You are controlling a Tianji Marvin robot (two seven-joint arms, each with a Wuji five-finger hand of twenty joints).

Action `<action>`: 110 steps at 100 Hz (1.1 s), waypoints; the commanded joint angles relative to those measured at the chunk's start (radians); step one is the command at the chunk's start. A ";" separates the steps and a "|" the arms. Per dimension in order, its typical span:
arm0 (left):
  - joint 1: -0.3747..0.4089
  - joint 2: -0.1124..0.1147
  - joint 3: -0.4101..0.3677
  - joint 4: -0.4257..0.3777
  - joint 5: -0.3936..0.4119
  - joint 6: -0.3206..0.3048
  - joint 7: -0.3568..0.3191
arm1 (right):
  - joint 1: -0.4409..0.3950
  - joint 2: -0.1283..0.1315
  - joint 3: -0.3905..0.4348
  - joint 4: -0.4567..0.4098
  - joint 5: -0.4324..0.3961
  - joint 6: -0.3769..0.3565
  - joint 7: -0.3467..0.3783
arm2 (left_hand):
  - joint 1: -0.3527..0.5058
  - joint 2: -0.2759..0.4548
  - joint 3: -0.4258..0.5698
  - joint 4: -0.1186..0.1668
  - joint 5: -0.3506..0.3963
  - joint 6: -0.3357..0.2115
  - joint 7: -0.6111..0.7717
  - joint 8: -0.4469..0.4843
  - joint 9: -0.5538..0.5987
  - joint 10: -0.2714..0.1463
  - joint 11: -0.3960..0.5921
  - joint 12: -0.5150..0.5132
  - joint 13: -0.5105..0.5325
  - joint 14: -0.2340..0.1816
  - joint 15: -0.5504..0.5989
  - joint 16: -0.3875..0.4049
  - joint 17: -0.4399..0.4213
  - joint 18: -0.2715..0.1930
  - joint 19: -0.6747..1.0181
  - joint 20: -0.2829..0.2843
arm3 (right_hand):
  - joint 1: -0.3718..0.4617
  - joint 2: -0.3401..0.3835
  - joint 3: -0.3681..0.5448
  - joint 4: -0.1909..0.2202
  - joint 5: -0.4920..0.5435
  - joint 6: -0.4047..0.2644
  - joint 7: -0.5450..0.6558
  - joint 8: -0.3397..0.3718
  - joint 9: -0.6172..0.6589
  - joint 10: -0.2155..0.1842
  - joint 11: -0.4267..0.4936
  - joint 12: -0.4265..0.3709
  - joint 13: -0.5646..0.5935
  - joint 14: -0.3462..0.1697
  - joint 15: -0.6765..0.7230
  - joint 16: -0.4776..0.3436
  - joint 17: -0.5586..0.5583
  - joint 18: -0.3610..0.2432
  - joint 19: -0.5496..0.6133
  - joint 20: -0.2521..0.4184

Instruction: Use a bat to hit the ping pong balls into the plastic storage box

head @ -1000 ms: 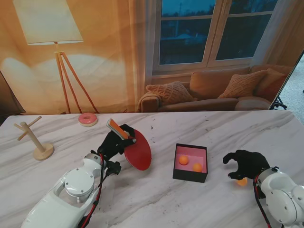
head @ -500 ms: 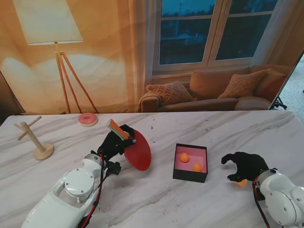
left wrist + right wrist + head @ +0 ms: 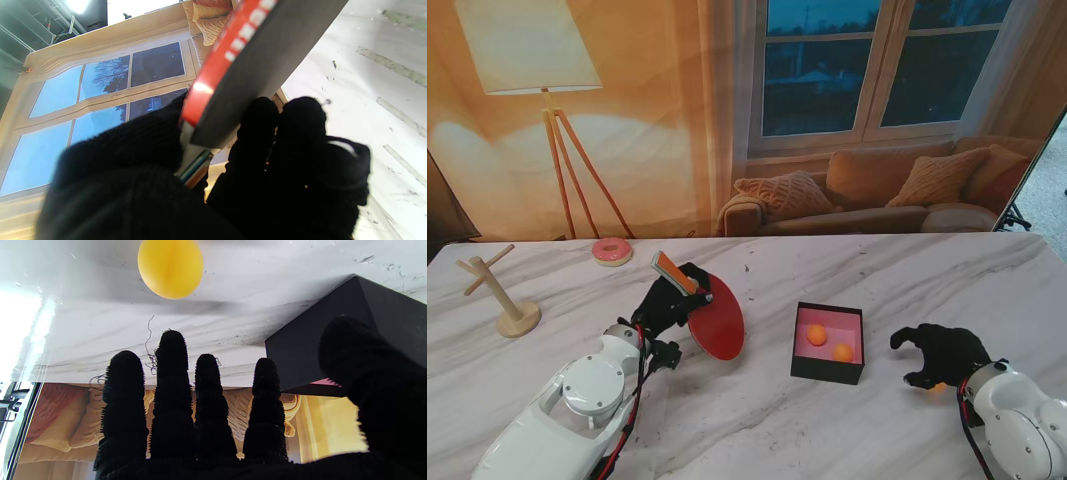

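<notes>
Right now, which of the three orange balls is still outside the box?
The ping pong ball under the right hand, on the bare marble right of the black storage box. The other two balls lie inside on its pink floor.

This looks like a robot test bench dressed up as a living room. A marble table (image 3: 847, 260) stands in front of a printed backdrop (image 3: 657, 130) showing a floor lamp (image 3: 537, 60) on the far left, a window (image 3: 882, 65) at dusk, and a couch (image 3: 877, 200) with cushions on the far right. In the left wrist view, bare ceiling lights (image 3: 76, 5) show past the backdrop's edge.
</notes>
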 commanded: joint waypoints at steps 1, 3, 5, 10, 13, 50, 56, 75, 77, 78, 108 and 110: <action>0.003 -0.002 -0.001 -0.008 0.002 0.000 -0.010 | -0.011 0.001 0.004 -0.004 -0.007 0.000 0.020 | 0.009 -0.020 0.075 -0.016 0.029 0.022 0.051 0.014 0.020 -0.124 0.013 0.014 -0.008 0.145 0.031 0.009 0.010 -0.056 0.032 0.014 | -0.028 -0.017 0.006 0.034 -0.012 0.001 0.009 0.018 -0.050 0.008 0.012 0.009 -0.004 0.007 0.020 0.007 -0.002 0.016 0.024 0.013; 0.003 -0.002 -0.001 -0.009 0.002 0.000 -0.009 | -0.012 0.001 0.005 -0.005 -0.007 -0.001 0.022 | 0.009 -0.020 0.075 -0.016 0.029 0.022 0.051 0.014 0.020 -0.124 0.013 0.014 -0.008 0.145 0.031 0.009 0.010 -0.056 0.032 0.014 | -0.030 -0.016 0.005 0.034 -0.011 0.001 0.010 0.019 -0.051 0.008 0.012 0.009 -0.006 0.007 0.019 0.007 -0.003 0.016 0.023 0.012; 0.003 -0.002 -0.001 -0.009 0.002 0.001 -0.009 | -0.013 0.001 0.007 -0.007 -0.008 -0.002 0.025 | 0.008 -0.020 0.074 -0.016 0.029 0.022 0.051 0.014 0.020 -0.124 0.013 0.014 -0.008 0.145 0.031 0.009 0.010 -0.056 0.032 0.014 | -0.032 -0.015 0.003 0.034 -0.009 0.003 0.011 0.020 -0.051 0.007 0.012 0.009 -0.008 0.007 0.017 0.006 -0.004 0.016 0.022 0.012; 0.003 -0.002 -0.001 -0.009 0.003 0.001 -0.009 | -0.017 0.002 0.010 -0.009 -0.008 -0.004 0.030 | 0.008 -0.020 0.074 -0.017 0.029 0.023 0.051 0.014 0.019 -0.124 0.013 0.014 -0.008 0.144 0.031 0.009 0.010 -0.056 0.032 0.014 | -0.035 -0.010 0.000 0.034 -0.006 0.008 0.014 0.022 -0.052 0.008 0.010 0.008 -0.010 0.008 0.014 0.004 -0.007 0.016 0.019 0.010; 0.003 -0.002 0.000 -0.008 0.003 0.001 -0.009 | -0.019 0.002 0.012 -0.011 -0.008 -0.004 0.034 | 0.008 -0.020 0.074 -0.017 0.029 0.023 0.051 0.014 0.019 -0.124 0.013 0.014 -0.008 0.144 0.032 0.009 0.010 -0.056 0.032 0.014 | -0.040 -0.004 -0.003 0.034 -0.003 0.009 0.016 0.024 -0.053 0.008 0.009 0.008 -0.014 0.010 0.010 0.002 -0.011 0.016 0.017 0.008; -0.001 -0.002 0.003 -0.005 -0.002 0.005 -0.013 | -0.044 0.005 0.033 -0.018 -0.016 -0.005 0.069 | 0.009 -0.019 0.074 -0.017 0.029 0.023 0.051 0.015 0.019 -0.122 0.012 0.014 -0.010 0.146 0.031 0.009 0.010 -0.056 0.032 0.014 | -0.044 0.019 -0.033 0.043 0.020 0.012 0.028 0.044 -0.091 0.006 -0.019 -0.005 -0.078 0.029 -0.097 -0.047 -0.062 0.013 -0.038 -0.011; -0.001 -0.002 0.004 -0.004 -0.002 0.006 -0.013 | -0.045 0.005 0.034 -0.015 -0.016 -0.004 0.071 | 0.010 -0.018 0.073 -0.017 0.028 0.023 0.050 0.014 0.019 -0.122 0.012 0.014 -0.010 0.146 0.031 0.009 0.010 -0.056 0.032 0.014 | -0.044 0.020 -0.034 0.043 0.022 0.010 0.028 0.045 -0.097 0.004 -0.022 -0.007 -0.086 0.033 -0.111 -0.053 -0.067 0.011 -0.045 -0.013; -0.004 -0.002 0.006 -0.001 -0.002 0.006 -0.015 | -0.050 0.006 0.036 -0.012 -0.019 -0.007 0.080 | 0.009 -0.019 0.073 -0.018 0.028 0.023 0.050 0.015 0.018 -0.121 0.011 0.013 -0.010 0.146 0.031 0.009 0.010 -0.056 0.032 0.014 | -0.046 0.019 -0.035 0.043 0.021 0.012 0.025 0.045 -0.105 0.003 -0.028 -0.013 -0.087 0.034 -0.128 -0.060 -0.070 0.013 -0.052 -0.012; -0.004 -0.002 0.006 -0.001 -0.002 0.006 -0.015 | -0.050 0.006 0.037 -0.012 -0.019 -0.006 0.080 | 0.010 -0.018 0.073 -0.017 0.027 0.023 0.050 0.015 0.018 -0.121 0.011 0.013 -0.011 0.146 0.031 0.009 0.010 -0.056 0.032 0.014 | -0.045 0.018 -0.035 0.043 0.020 0.012 0.024 0.045 -0.104 0.002 -0.028 -0.013 -0.087 0.035 -0.128 -0.060 -0.070 0.013 -0.052 -0.012; -0.004 -0.002 0.006 0.000 -0.002 0.006 -0.015 | -0.051 0.006 0.037 -0.011 -0.019 -0.006 0.080 | 0.010 -0.018 0.073 -0.018 0.028 0.023 0.050 0.015 0.018 -0.121 0.011 0.013 -0.011 0.146 0.031 0.009 0.010 -0.056 0.032 0.014 | -0.045 0.019 -0.034 0.044 0.020 0.012 0.024 0.045 -0.105 0.003 -0.028 -0.014 -0.087 0.035 -0.128 -0.060 -0.070 0.013 -0.052 -0.012; -0.006 -0.004 0.009 0.001 -0.006 0.013 -0.013 | -0.045 0.007 0.031 0.007 -0.035 0.007 0.077 | 0.011 -0.017 0.072 -0.018 0.028 0.023 0.050 0.015 0.017 -0.121 0.011 0.014 -0.012 0.147 0.030 0.009 0.010 -0.056 0.032 0.014 | -0.017 0.016 0.018 0.045 0.032 0.014 0.039 0.051 -0.087 0.010 -0.007 -0.011 -0.053 0.029 -0.080 -0.038 -0.043 0.003 -0.030 0.001; -0.006 -0.004 0.009 0.001 -0.006 0.013 -0.013 | -0.043 0.007 0.029 0.010 -0.037 0.008 0.076 | 0.011 -0.017 0.072 -0.018 0.028 0.023 0.050 0.015 0.017 -0.121 0.011 0.014 -0.012 0.147 0.030 0.009 0.010 -0.056 0.032 0.014 | -0.015 0.014 0.024 0.044 0.032 0.015 0.041 0.052 -0.085 0.010 -0.004 -0.010 -0.051 0.029 -0.074 -0.036 -0.040 0.004 -0.026 0.003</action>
